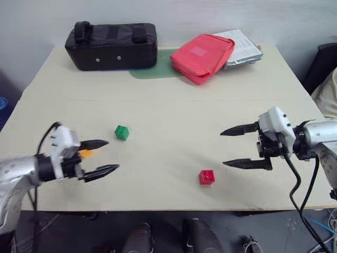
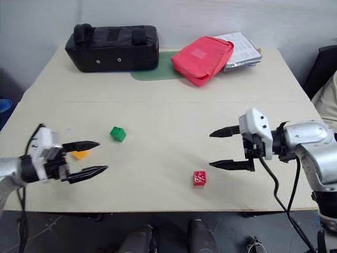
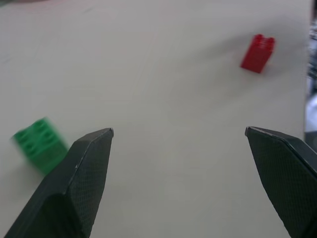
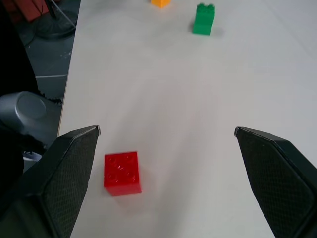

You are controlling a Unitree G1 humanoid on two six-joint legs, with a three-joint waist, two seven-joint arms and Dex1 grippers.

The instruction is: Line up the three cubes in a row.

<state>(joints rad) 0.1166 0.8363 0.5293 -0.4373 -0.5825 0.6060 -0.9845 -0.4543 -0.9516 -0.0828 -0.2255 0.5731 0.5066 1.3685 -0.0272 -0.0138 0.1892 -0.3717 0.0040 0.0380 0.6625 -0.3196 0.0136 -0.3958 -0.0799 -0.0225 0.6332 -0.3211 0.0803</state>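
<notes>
Plainly, both end effectors, left (image 1: 108, 156) and right (image 1: 234, 147), hung released; the red cube (image 1: 206, 177) looked light, rigid, best pinched on smooth sides

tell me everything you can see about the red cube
The red cube is a small toy building block that looks like glossy plastic, with round studs on top. It sits upright on the pale table, near the front edge, alone and touching nothing else. The right claw hangs open above and just to its right, not touching it. The green cube lies well off to its left and further back.
</notes>
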